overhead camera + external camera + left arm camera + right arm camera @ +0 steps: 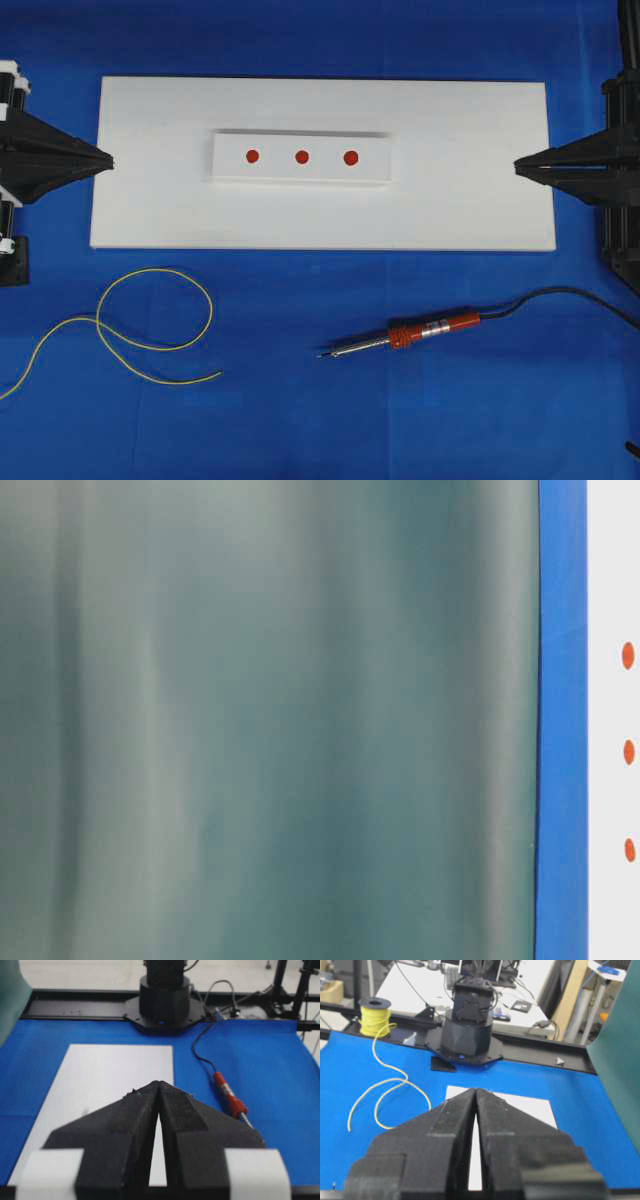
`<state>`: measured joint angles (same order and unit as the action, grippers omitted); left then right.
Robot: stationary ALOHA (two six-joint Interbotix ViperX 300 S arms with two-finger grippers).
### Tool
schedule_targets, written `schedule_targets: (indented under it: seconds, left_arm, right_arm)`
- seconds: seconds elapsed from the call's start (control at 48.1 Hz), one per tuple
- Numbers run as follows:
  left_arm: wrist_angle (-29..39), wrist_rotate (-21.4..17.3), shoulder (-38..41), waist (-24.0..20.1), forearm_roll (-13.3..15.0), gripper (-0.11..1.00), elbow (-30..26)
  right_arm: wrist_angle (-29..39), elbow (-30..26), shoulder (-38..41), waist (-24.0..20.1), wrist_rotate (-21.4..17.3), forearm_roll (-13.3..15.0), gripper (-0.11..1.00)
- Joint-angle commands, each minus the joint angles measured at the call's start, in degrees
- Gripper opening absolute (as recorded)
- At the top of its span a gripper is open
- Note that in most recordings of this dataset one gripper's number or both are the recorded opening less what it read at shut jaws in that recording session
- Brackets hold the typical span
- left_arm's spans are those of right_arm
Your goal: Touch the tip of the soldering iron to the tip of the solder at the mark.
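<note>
Nothing started: iron (425,331) and solder (150,330) lie untouched on the tabletop (300,420), below the board (150,200) with three marks (302,157). Left hand (108,160) and right hand (520,166) wait pressed together, empty.

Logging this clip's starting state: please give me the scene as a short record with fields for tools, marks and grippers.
soldering iron: lying on the blue cloth below the white board, tip pointing left, untouched
solder: looped on the cloth at lower left, free end toward the iron, untouched
marks: three red dots in a row on the raised white strip
left gripper: shut, empty, at the board's left edge
right gripper: shut, empty, at the board's right edge
</note>
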<state>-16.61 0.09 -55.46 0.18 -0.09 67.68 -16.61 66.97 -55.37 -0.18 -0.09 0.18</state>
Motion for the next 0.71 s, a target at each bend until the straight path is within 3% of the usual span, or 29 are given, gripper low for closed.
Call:
schedule_targets:
  seconds: [0.0, 0.125, 0.457, 0.582, 0.644, 0.685]
  left_arm:
    - [1.8, 0.6, 0.6, 1.0, 0.0, 0.01, -0.5]
    - [2.6, 1.1, 0.8, 3.7, 0.0, 0.01, -0.5]
    - [2.6, 0.9, 4.8, 14.1, -0.1, 0.01, 0.4]
    - [2.5, 1.3, 6.9, 16.2, 0.0, 0.01, 0.8]
    - [2.3, 1.6, 7.9, 17.0, -0.1, 0.03, 1.1]
    - [2.0, 2.0, 8.5, 17.5, 0.0, 0.10, 1.2]
  right_arm:
    - [0.0, -0.6, 1.4, -0.9, -0.5, -0.3, 0.00]
    - [3.1, -2.1, 2.9, -3.0, -0.9, -0.4, -0.06]
    - [4.0, -2.2, 6.1, -11.0, -3.7, -0.4, -0.05]
    - [3.1, -1.9, 9.1, -13.4, -5.7, -0.4, 0.06]
    - [2.4, -1.8, 11.2, -14.2, -7.4, -0.4, 0.19]
    - [2.2, -1.8, 12.5, -14.6, -8.3, -0.4, 0.30]
